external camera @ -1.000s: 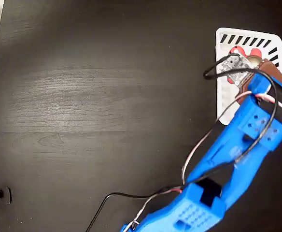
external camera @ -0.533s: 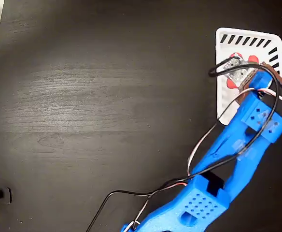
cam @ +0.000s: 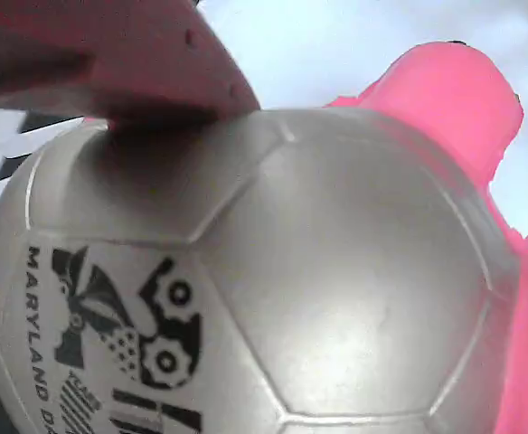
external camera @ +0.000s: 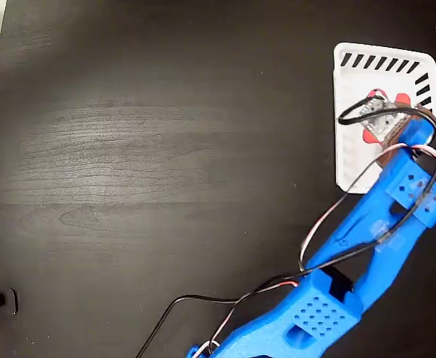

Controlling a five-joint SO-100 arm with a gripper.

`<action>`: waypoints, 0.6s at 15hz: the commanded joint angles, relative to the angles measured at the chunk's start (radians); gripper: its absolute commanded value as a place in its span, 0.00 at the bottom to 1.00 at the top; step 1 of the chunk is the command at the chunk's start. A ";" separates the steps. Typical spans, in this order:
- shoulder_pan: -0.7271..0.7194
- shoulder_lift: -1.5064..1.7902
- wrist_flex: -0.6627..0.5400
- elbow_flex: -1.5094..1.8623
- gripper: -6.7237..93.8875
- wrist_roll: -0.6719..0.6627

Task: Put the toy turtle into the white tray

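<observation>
blue arm's gripper (external camera: 388,127): closed on shiny gold-tan domed toy turtle (external camera: 382,115) with red feet | position: over white slotted plastic tray (external camera: 345,149) | surface: black table (external camera: 166,149)

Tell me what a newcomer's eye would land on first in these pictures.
The bright blue arm cuts across the dark table from the bottom edge to the right in the fixed view. Its end hangs over the white tray at upper right, where the turtle shows red feet. The wrist view is filled by the turtle's shiny shell with a printed sticker, a finger pressed on top.
</observation>
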 commanded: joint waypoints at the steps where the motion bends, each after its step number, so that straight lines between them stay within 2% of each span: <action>1: 0.006 0.051 0.002 -0.052 0.39 -0.003; 3: 0.005 0.049 0.008 -0.052 0.63 -0.008; 9: 0.002 0.048 0.011 -0.048 0.65 -0.009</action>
